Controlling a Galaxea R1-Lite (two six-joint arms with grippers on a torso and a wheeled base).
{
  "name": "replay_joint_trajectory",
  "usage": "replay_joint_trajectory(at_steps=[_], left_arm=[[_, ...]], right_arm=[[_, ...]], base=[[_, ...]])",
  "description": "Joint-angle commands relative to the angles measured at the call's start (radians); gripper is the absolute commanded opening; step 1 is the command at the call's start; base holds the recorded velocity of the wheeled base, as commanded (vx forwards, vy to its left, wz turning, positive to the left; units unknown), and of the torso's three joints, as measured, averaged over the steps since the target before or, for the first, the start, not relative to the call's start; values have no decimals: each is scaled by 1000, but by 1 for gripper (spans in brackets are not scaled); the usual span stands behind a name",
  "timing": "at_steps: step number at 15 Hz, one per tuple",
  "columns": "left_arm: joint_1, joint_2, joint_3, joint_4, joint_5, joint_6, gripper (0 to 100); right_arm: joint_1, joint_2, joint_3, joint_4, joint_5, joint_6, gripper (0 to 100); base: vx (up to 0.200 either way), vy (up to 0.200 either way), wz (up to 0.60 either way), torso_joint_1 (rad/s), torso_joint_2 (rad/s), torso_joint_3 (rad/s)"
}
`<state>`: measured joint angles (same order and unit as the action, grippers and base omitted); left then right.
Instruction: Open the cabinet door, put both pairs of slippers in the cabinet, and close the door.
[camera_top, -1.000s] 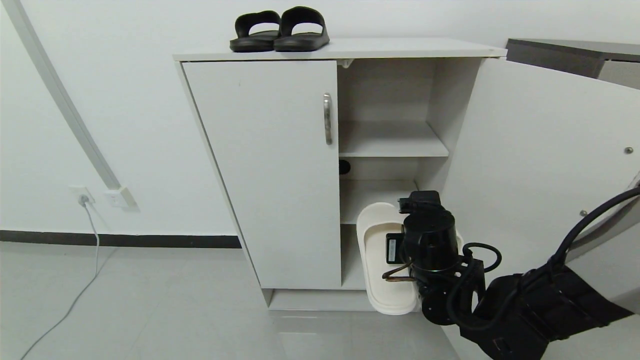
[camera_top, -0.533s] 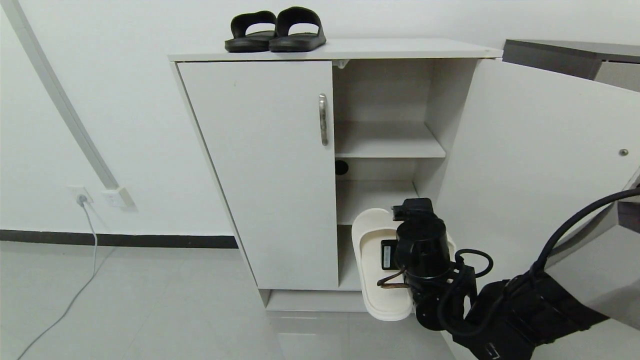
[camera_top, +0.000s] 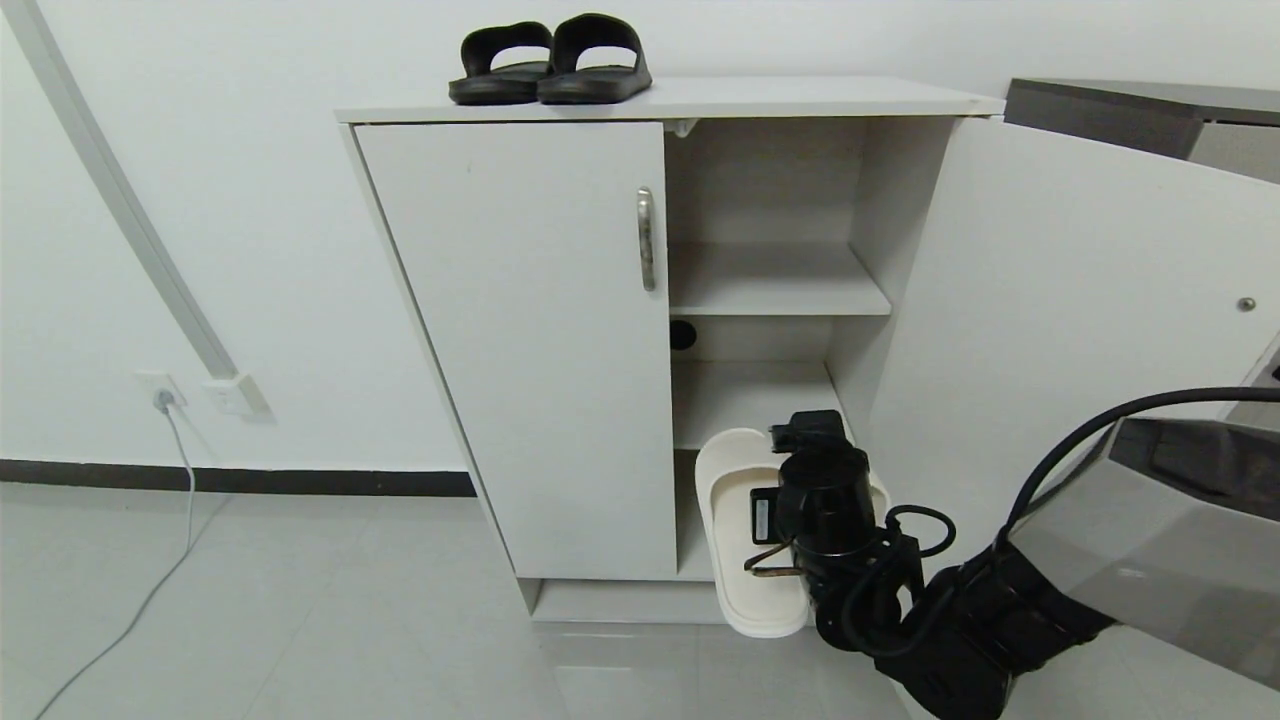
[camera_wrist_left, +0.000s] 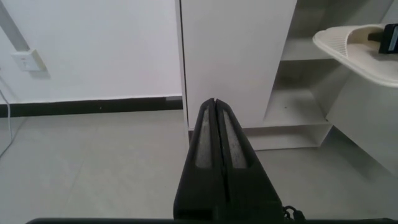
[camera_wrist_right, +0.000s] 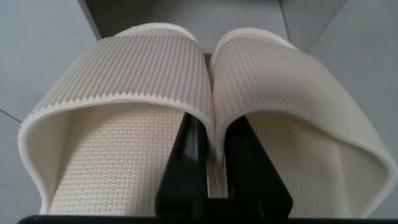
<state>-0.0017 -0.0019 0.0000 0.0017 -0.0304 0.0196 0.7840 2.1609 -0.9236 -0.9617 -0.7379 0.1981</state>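
Note:
The white cabinet (camera_top: 520, 340) has its right door (camera_top: 1060, 330) swung open and its left door shut. A black pair of slippers (camera_top: 552, 62) rests on the cabinet top. In front of the bottom opening, my right gripper (camera_wrist_right: 211, 168) is shut on the white pair of slippers (camera_top: 740, 540), pinching the two inner edges together (camera_wrist_right: 211, 118); their toes point into the cabinet. My left gripper (camera_wrist_left: 213, 143) is shut on nothing, held in front of the cabinet's left door, with the white slippers (camera_wrist_left: 360, 46) off to its side.
Two bare shelves (camera_top: 775, 285) show inside the open half. A wall socket with a cable (camera_top: 165, 400) sits low on the left wall. A grey unit (camera_top: 1150, 110) stands behind the open door. Bare floor (camera_top: 300, 610) lies in front.
The right gripper with the white slippers has shifted a little left and down toward the bottom opening. The head view has also shifted slightly.

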Motion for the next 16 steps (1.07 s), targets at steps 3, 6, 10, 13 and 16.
replay_joint_trajectory(at_steps=[3, 6, 10, 13, 16], left_arm=[[0, 2, 0, 0, 0, 2, 0], [0, 2, 0, 0, 1, 2, 0], [0, 2, 0, 0, 0, 2, 0], [0, 2, 0, 0, 1, 0, 0], [0, 2, 0, 0, 1, 0, 0]], right_arm=[[-5, 43, -27, -2, 35, 0, 0], [-20, 80, -72, 0, 37, -6, 0], [-23, 105, -103, -22, 32, -23, 0], [-42, 160, -90, -275, 28, -149, 0], [-52, 205, -84, -371, 31, -204, 0]], base=[[0, 0, 0, 5, 3, -102], [0, 0, 0, 2, 2, -191], [0, 0, 0, 5, 4, -183], [0, 0, 0, 0, 0, 0], [0, 0, 0, 0, 0, 0]])
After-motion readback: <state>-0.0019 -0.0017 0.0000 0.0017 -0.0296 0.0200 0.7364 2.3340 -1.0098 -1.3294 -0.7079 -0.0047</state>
